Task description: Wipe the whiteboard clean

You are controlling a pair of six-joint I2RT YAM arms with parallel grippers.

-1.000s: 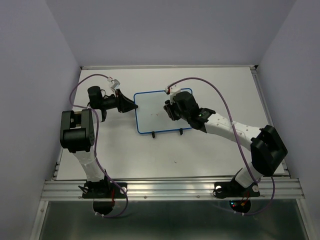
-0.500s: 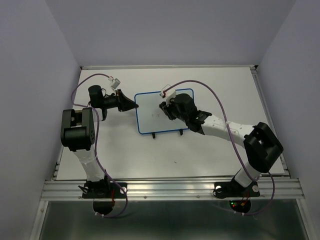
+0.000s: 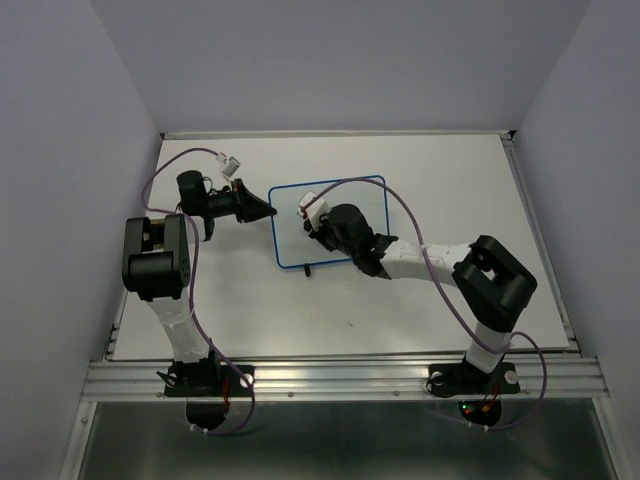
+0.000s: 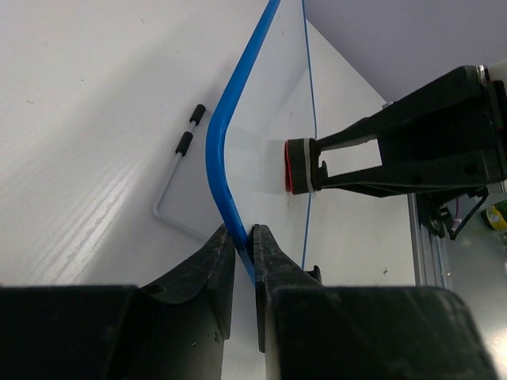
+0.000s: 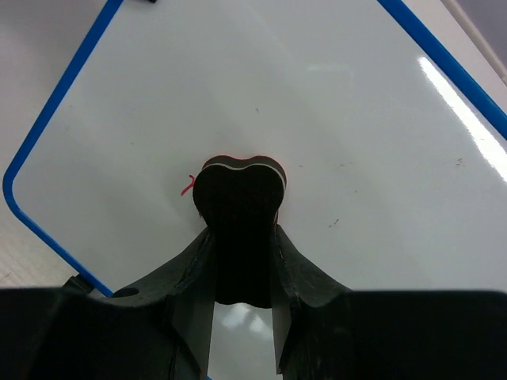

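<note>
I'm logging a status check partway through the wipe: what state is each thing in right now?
whiteboard: standing at a tilt, mostly clean, gripped at one edge.
left claw: shut on the whiteboard's blue frame.
right claw: shut on the eraser.
eraser: held pad-first against the whiteboard.
red mark: not yet wiped, just beside the eraser.

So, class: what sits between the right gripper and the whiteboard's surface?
A small eraser, black with a red face, is clamped in the right gripper, its red side against the whiteboard. The left wrist view shows this side-on.
</note>
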